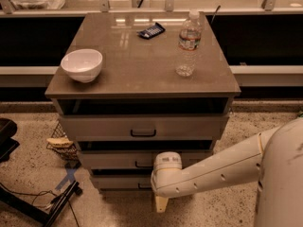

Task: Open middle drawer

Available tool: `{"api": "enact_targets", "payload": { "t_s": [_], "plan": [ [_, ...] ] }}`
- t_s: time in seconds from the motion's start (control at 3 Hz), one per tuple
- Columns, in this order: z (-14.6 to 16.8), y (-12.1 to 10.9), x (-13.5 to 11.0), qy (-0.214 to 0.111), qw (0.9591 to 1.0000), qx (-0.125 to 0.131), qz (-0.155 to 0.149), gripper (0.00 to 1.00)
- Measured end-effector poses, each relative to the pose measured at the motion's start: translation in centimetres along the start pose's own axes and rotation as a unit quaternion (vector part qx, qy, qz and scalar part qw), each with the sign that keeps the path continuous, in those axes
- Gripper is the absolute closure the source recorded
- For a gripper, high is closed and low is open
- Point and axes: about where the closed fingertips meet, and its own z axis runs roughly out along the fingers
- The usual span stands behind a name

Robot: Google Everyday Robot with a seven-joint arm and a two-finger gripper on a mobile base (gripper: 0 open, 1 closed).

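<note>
The middle drawer (109,160) is the grey-beige front between the tall top drawer (94,126) and the small bottom drawer (113,181). Its black loop handle (141,165) shows just left of my arm's white wrist (166,167), which covers the drawer front's centre-right part. The drawer front looks flush with the cabinet. My gripper (160,203) hangs below the wrist, in front of the bottom drawer and close to the floor. Only a beige part of it shows.
On the cabinet top stand a white bowl (82,65), a water bottle (187,44) and a dark blue packet (151,30). A wire basket (60,142) sits on the floor at the cabinet's left. A black stand base (45,207) lies at the lower left. A shelf counter (265,70) runs behind.
</note>
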Motion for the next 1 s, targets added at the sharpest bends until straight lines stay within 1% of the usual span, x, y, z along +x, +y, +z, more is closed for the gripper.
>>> {"api": "enact_targets", "payload": {
  "t_s": [0.33, 0.67, 1.0],
  "plan": [
    [1.4, 0.0, -1.6, -0.039, 0.999, -0.01, 0.02, 0.0],
    [2.5, 0.2, -3.3, -0.068, 0.9971, -0.02, 0.03, 0.0],
    [3.4, 0.3, -4.8, -0.084, 0.9957, -0.027, 0.029, 0.0]
  ]
}}
